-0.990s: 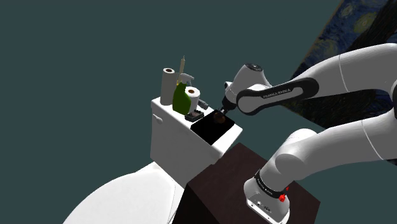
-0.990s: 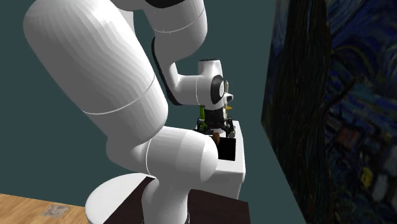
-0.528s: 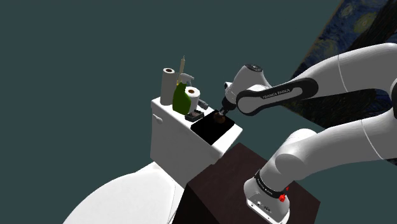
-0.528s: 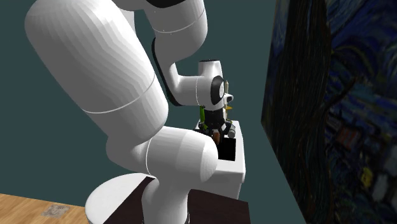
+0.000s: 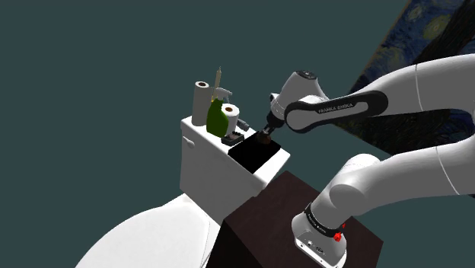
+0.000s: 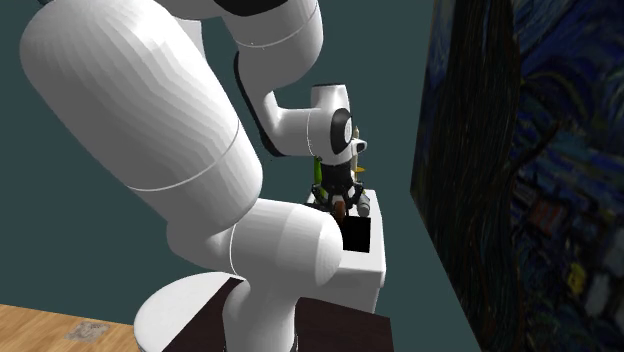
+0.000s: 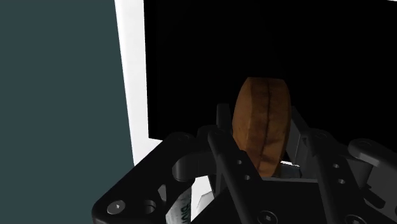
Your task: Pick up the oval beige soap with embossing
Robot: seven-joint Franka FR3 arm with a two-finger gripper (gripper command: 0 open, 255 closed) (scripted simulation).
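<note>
The tool is clamped tight on the brown oval soap. The soap sits in the tool, just above the black tray on the toilet tank's top.

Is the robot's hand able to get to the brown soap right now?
Yes, it looks that way. The hand is right at the brown soap, and its fingers clasp the soap from both sides. Nothing stands between them.

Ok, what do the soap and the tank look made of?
The soap: brown, matt, streaked like wood grain with a middle seam; more wood-like than soapy, can't confirm. The tank: plain smooth white, no texture; material open, maybe ceramic.
</note>
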